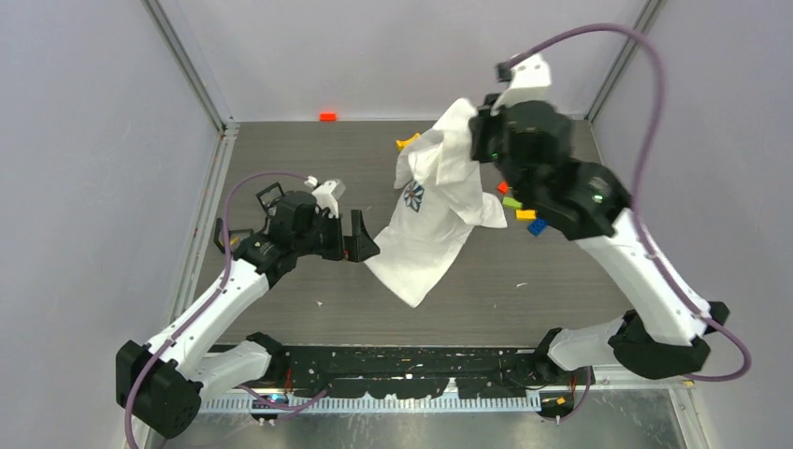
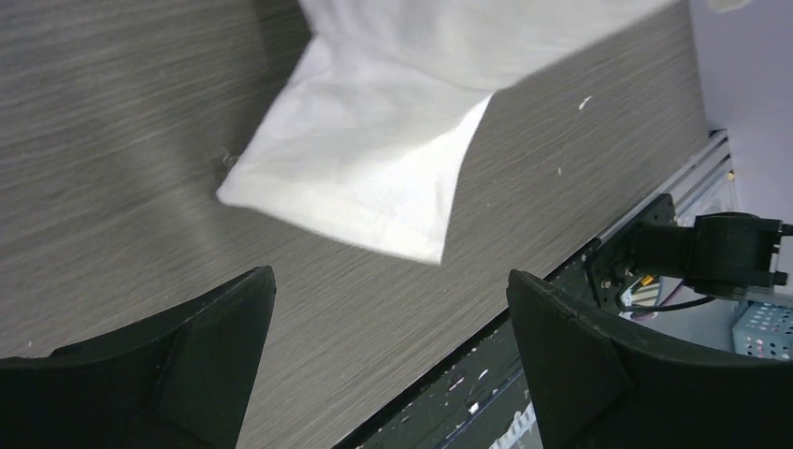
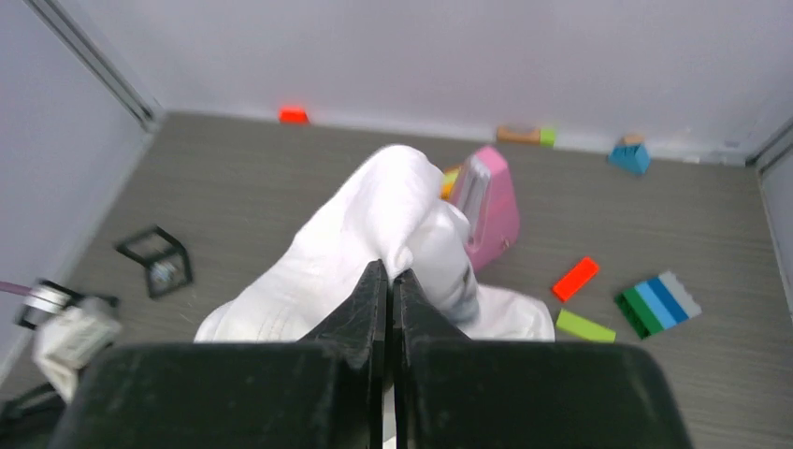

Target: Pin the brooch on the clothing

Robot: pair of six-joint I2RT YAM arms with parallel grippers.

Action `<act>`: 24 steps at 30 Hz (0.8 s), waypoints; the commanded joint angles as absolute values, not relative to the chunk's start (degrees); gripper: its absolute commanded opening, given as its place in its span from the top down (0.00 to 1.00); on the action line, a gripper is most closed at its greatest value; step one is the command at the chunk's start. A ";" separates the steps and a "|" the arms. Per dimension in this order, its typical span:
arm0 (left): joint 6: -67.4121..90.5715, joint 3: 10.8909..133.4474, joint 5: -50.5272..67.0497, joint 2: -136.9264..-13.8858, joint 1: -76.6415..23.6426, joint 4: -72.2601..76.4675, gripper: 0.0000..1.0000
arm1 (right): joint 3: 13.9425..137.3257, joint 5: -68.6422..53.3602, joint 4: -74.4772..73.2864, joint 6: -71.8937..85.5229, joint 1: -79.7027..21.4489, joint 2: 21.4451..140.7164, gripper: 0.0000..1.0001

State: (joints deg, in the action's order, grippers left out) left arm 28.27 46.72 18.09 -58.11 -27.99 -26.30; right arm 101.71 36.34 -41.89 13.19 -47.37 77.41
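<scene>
While the right hand [image 3: 388, 273] clamps the raised T-shirt [image 1: 435, 210], the left hand [image 2: 389, 281] gapes near its hem.

Left arm [image 1: 213, 309] and right arm [image 1: 645, 271]: white links, black joints, black wedge fingers [image 2: 598, 374], purple cables [image 1: 608, 27], white wrist cameras [image 1: 526, 75].

The white T-shirt [image 1: 439, 201] hangs bunched, its upper end pinched between the closed fingers of the right tool [image 3: 388, 273] and held off the bench [image 1: 561, 281]. The fabric drapes diagonally toward the near left, and its lower hem corner hangs above the bench. A blue-and-white daisy print [image 1: 413, 195] faces up at mid-garment.
</scene>
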 commanded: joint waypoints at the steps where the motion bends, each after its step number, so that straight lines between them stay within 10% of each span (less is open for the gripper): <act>1: 26.71 50.11 22.98 -59.52 -27.73 -18.91 0.02 | 114.38 36.99 -45.39 6.54 -47.02 73.51 1.00; 24: 36.13 38.76 31.36 -80.67 -46.04 31.91 0.02 | 116.62 31.32 -39.42 10.06 -47.02 67.62 1.00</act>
State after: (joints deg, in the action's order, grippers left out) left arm 35.83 36.56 31.79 -78.02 -45.74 17.93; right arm 115.15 33.76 -45.45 8.84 -47.11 70.00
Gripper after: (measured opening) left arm 0.981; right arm 0.037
